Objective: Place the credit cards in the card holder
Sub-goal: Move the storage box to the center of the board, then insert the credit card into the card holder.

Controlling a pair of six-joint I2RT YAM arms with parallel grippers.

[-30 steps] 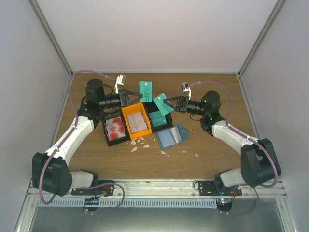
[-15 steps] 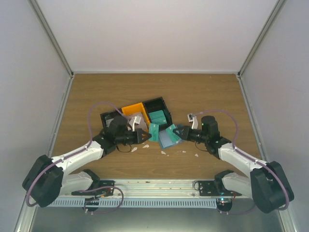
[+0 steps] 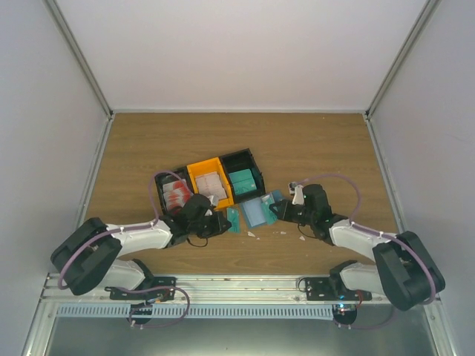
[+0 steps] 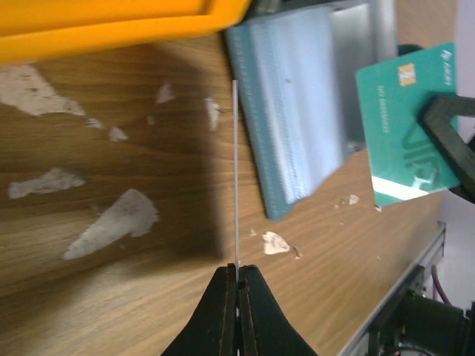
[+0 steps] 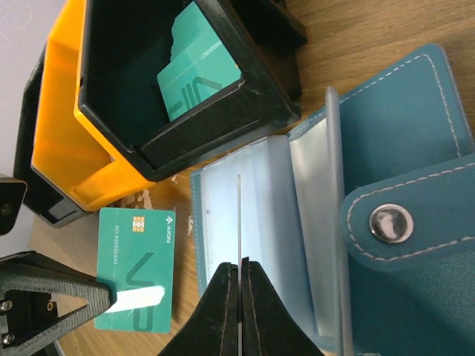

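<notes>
The blue-teal card holder (image 3: 257, 212) lies open on the table, its clear sleeves (image 5: 256, 200) facing up and its snap flap (image 5: 415, 222) to the right. My left gripper (image 3: 226, 221) is shut on a teal credit card (image 5: 137, 267) held just left of the holder; this card shows edge-on (image 4: 235, 170) in the left wrist view. Over the sleeves, my right gripper (image 5: 240, 265) is shut on another teal credit card (image 4: 404, 126), edge-on (image 5: 239, 215) in its own view. Red and white cards (image 3: 177, 194) lie in the left black bin.
Three bins stand in a row behind the holder: a black one (image 3: 165, 199), an orange one (image 3: 194, 167) and a black one (image 3: 239, 155) with a teal card stack (image 5: 197, 70). White scraps (image 4: 111, 222) litter the wood near the holder. The table's near edge (image 4: 415, 274) is close by.
Both arms have come down from above the bins toward the near edge, each still gripping its teal card. The cards now flank and overhang the open holder.
</notes>
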